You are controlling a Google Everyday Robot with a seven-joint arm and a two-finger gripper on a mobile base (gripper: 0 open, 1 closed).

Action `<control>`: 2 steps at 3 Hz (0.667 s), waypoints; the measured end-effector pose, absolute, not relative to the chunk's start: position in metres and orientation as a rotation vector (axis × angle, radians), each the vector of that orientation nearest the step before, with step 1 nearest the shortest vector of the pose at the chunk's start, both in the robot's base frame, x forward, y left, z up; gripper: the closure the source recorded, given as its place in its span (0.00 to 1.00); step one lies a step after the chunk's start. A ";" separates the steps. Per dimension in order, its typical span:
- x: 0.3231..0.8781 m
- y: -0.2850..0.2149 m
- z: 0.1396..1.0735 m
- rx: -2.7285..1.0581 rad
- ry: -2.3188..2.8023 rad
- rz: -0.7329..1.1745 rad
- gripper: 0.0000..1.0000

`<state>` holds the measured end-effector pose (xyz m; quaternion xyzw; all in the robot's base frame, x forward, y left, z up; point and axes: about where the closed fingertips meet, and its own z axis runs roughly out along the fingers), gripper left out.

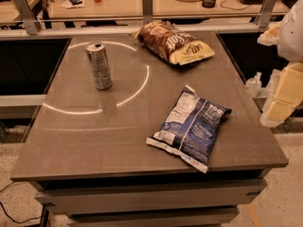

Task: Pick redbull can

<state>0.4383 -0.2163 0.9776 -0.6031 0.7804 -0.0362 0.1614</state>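
The redbull can point(99, 65) stands upright on the left rear part of the grey table point(85, 141). It is slim and silvery with darker panels and a pull-tab top. My gripper point(282, 97) shows as pale blocky parts at the right edge of the camera view, beyond the table's right side and far from the can. It holds nothing that I can see.
A brown chip bag point(174, 42) lies at the table's rear right. A blue and white chip bag point(191, 126) lies at the front right. A metal rail point(142, 28) runs behind the table, with a desk of clutter beyond. A small bottle point(254, 83) stands right of the table.
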 end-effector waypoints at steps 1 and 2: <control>0.438 -0.216 0.978 -1.722 2.228 -0.103 0.00; 0.439 -0.215 0.980 -1.714 2.221 -0.095 0.00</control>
